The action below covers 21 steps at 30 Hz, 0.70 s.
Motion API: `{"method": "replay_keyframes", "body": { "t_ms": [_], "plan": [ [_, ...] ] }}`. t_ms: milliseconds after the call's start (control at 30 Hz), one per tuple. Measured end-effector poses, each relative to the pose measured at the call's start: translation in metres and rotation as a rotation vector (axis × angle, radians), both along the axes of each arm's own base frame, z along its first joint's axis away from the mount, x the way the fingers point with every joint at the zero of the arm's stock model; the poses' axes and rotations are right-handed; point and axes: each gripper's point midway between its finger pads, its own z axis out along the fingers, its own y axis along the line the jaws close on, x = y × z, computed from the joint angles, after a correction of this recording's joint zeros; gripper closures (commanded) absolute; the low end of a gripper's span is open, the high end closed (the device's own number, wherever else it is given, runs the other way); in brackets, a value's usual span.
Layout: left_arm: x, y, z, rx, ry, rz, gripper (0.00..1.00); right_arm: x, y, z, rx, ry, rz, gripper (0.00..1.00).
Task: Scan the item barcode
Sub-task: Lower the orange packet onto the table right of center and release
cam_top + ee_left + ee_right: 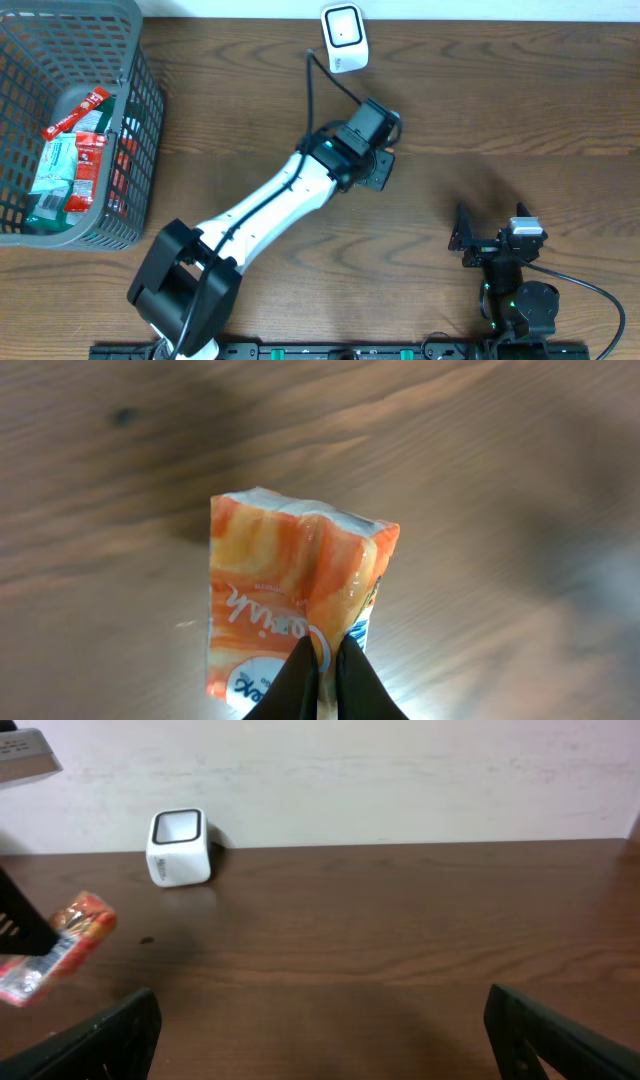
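Left tool on partly off-frame packet

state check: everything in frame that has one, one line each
orange plastic snack packet: clamped, tilted, seemingly off the table
left fingers: shut on the packet's lower edge
right fingers: open, empty
white box-shaped barcode scanner: standing on the table, untouched
grey plastic mesh basket: upright, wrapped items inside

I see open wood at the far right corner of the table. The basket blocks the left edge, the scanner the far edge.
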Motion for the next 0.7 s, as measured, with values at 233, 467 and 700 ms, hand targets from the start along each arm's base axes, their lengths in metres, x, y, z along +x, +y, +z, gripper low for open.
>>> {"method": "replay_keyframes", "body": {
  "t_ms": [233,467,700],
  "plan": [
    [0.011,-0.018,0.011,-0.345,0.224,0.004,0.93,0.000,0.000,0.000,0.000,0.000,0.000,0.01],
    [0.010,-0.021,-0.009,-0.469,0.447,0.061,0.93,0.000,0.000,0.000,0.000,0.000,0.000,0.01],
    [0.014,-0.043,-0.035,-0.568,0.548,0.034,0.93,0.000,0.000,0.000,0.000,0.000,0.000,0.01]
  ]
}}
